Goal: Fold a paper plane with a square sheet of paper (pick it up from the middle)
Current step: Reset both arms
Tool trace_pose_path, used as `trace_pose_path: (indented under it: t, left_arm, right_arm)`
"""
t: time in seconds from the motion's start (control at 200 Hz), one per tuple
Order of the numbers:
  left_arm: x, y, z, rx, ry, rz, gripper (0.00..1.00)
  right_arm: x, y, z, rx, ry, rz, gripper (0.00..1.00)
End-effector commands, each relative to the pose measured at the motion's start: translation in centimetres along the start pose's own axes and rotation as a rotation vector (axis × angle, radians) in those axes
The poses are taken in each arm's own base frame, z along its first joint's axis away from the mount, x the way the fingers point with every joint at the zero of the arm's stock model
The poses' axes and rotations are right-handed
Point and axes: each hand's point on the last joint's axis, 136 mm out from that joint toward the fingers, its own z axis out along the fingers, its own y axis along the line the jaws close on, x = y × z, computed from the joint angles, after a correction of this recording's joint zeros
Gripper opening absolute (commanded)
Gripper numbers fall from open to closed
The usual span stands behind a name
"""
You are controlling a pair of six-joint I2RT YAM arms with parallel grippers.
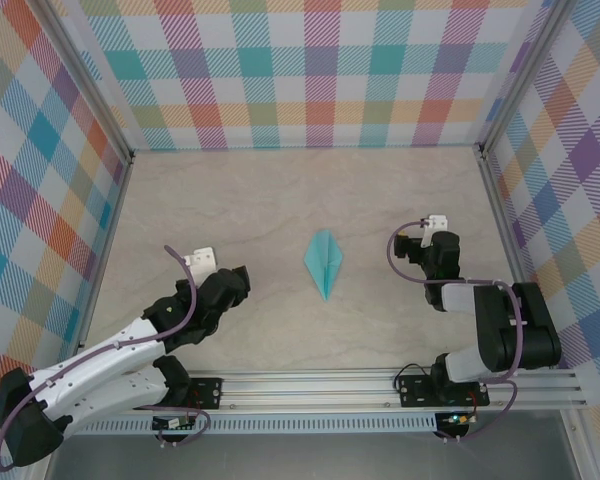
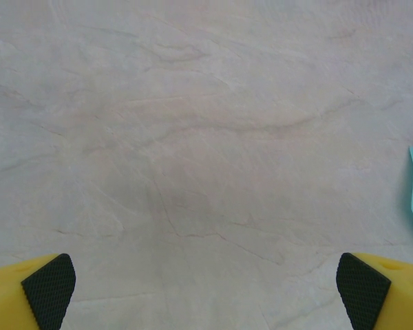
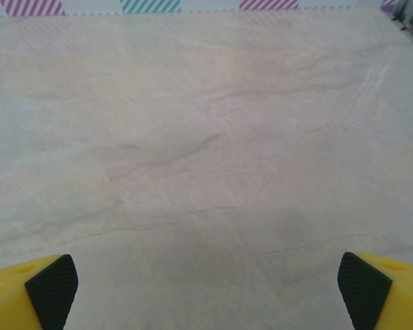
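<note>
Paper plane point(image 1: 324, 262) flat on table point(image 1: 280, 190), apart from both arms. Featherlight, thin, easily crushed (likely to skid on the smooth top); best pinched gently along the centre crease, mid-length. Left gripper point(image 2: 206, 292) to its left, right gripper point(image 3: 206, 289) to its right, both gaping, holding nothing.

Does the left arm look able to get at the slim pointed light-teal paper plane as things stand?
Probably yes. The paper plane lies flat on bare table to the right of the open left gripper, with nothing between them; its edge shows at the left wrist view's right side.
</note>
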Motion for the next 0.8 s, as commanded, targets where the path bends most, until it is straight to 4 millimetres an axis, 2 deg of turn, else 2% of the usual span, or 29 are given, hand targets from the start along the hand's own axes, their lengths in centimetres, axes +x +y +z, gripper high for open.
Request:
trace_pose_path:
  t: [0.0, 0.13, 0.22, 0.45, 0.625, 0.725, 0.795]
  left_arm:
    - [-1.8, 0.2, 0.3, -0.015, -0.038, 0.025, 1.00]
    - [-3.1, 1.3, 0.8, -0.055, -0.068, 0.036, 1.00]
    - [-3.8, 2.4, 1.2, -0.091, -0.079, 0.044, 1.00]
    - [-5.9, 5.0, 2.1, -0.161, -0.114, 0.043, 1.00]
    - [-6.2, 9.3, 3.0, -0.310, -0.155, -0.024, 1.00]
    - [-6.8, 10.2, 4.0, -0.332, -0.260, -0.059, 1.00]
    - [-6.9, 10.0, 4.8, -0.326, -0.298, -0.030, 1.00]
  right_arm:
    - [-1.9, 0.8, 0.8, -0.071, -0.069, -0.002, 1.00]
    - [-1.7, 0.1, 1.0, -0.037, -0.061, 0.022, 1.00]
    - [-1.8, -2.4, 0.7, 0.095, -0.085, 0.090, 1.00]
    - [-1.8, -2.4, 0.7, 0.093, -0.078, 0.090, 1.00]
    - [-1.9, -2.3, 0.7, 0.091, -0.079, 0.088, 1.00]
    - [-1.9, -2.3, 0.8, 0.089, -0.078, 0.086, 1.00]
    - [-1.9, -2.3, 0.8, 0.089, -0.078, 0.087, 1.00]
